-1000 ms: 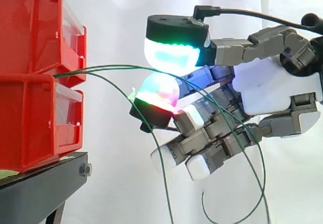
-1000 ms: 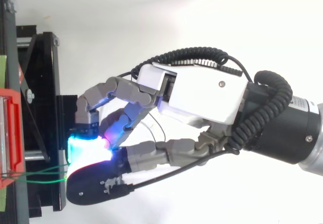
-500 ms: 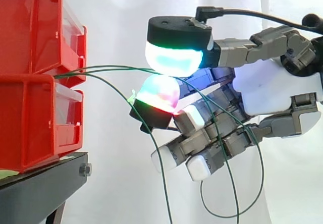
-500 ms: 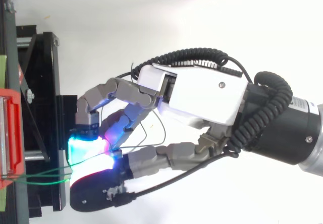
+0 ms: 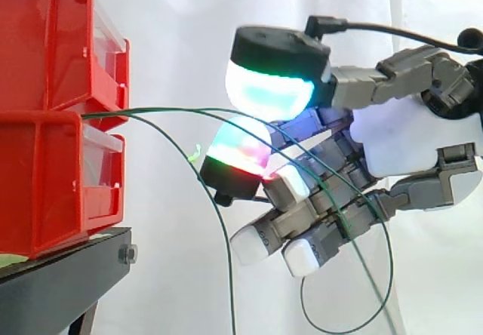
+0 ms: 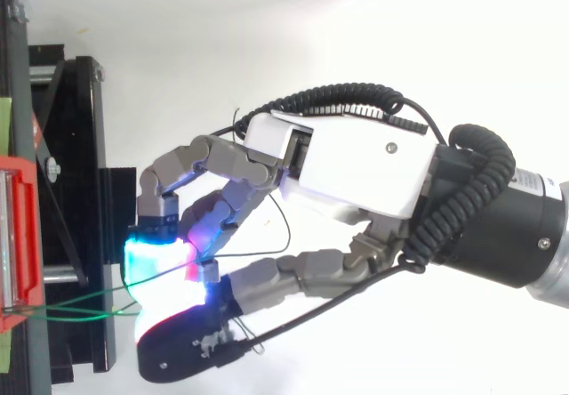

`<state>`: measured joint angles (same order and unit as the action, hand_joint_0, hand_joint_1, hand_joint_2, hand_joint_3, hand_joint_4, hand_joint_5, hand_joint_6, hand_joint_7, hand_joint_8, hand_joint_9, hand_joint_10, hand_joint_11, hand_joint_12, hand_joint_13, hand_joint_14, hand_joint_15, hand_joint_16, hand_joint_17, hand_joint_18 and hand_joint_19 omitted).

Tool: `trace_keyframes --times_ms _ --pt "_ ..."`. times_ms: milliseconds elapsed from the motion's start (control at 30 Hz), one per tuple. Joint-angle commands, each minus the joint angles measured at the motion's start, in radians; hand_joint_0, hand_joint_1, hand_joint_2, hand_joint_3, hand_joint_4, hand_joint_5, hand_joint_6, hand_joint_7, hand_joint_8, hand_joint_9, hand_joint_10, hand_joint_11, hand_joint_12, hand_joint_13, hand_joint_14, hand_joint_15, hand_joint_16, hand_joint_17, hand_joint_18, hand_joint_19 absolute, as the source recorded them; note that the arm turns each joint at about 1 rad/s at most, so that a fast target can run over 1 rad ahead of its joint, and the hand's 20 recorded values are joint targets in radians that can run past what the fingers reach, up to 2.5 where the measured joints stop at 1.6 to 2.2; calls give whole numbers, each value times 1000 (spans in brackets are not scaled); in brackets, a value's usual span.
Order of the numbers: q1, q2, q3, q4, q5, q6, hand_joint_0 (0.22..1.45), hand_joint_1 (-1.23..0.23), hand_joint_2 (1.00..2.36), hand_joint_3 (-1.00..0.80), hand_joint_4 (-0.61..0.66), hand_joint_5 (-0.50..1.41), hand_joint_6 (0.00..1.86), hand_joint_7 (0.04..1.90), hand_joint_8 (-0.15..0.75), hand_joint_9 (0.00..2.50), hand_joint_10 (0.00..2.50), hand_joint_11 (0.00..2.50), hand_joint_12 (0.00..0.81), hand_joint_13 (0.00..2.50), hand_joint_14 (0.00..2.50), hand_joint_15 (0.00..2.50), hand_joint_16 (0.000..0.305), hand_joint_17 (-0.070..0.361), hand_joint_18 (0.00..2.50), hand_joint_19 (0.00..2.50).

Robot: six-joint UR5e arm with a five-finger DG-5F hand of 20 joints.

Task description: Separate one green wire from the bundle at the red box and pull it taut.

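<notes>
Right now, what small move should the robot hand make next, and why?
Probably ease the robot hand a little away from the stacked red plastic bins. The pinched thin green wire runs nearly straight to them, with slight slack left; a second green wire sags free below.

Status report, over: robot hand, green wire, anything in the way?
Robot hand pinching one green wire between its pads. Wire near-straight from red box. Second wire sags below, apart; nothing blocking.
</notes>
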<state>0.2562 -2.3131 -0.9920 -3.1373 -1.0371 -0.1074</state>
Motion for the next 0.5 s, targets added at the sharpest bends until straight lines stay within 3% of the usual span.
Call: trace_keyframes --times_ms 0,167,467 --pt "0 0 1 -1 0 0 511 -577 1000 -500 198 -190 903 1000 340 1042 13 863 334 909 13 380 49 111 916 418" --pt "0 0 0 -7 -1 8 577 -438 1000 -500 184 -188 890 1039 333 1061 16 854 320 898 13 391 47 106 887 448" --pt "0 0 1 -18 -1 34 596 -612 1016 -242 183 -192 899 1124 332 1031 16 870 324 888 13 394 47 106 882 453"
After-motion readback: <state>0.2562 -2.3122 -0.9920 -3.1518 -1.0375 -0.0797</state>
